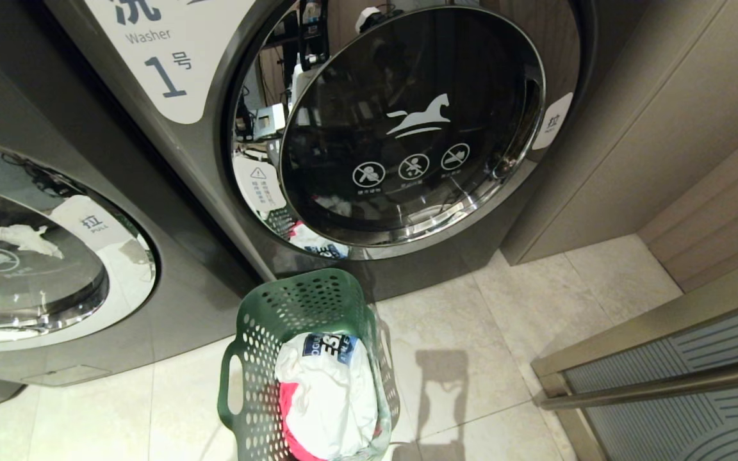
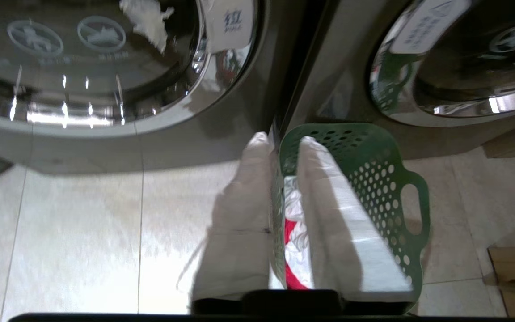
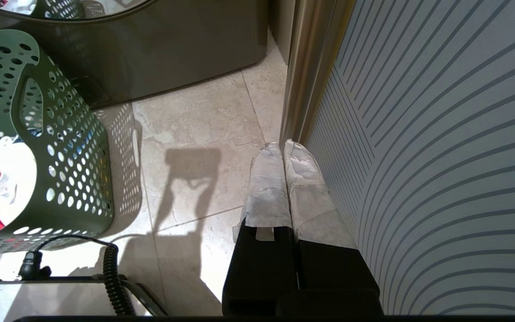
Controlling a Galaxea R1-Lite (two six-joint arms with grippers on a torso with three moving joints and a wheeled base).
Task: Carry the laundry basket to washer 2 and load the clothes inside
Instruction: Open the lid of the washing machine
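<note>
At six o'clock below the washer [image 1: 407,128] marked 1, your basket [image 1: 260,320] holds the clothes [image 1: 327,397]. Your left gripper [image 2: 282,141] is short of its wall, slightly parted; your right gripper [image 3: 283,147] is clenched, empty.

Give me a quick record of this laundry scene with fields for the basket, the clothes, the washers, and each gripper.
basket: the laundry basket, green, stands on the floor tiles before the washers
contents: the clothes, white over pink-red, lie inside
right machine: the washer labelled 1, door shut
left machine: a second grey washer, door shut, no numeral in view
left gripper: the left gripper is short of the basket's wall, slightly apart
right gripper: the right gripper hangs shut beside the striped panel, holding nothing
</note>
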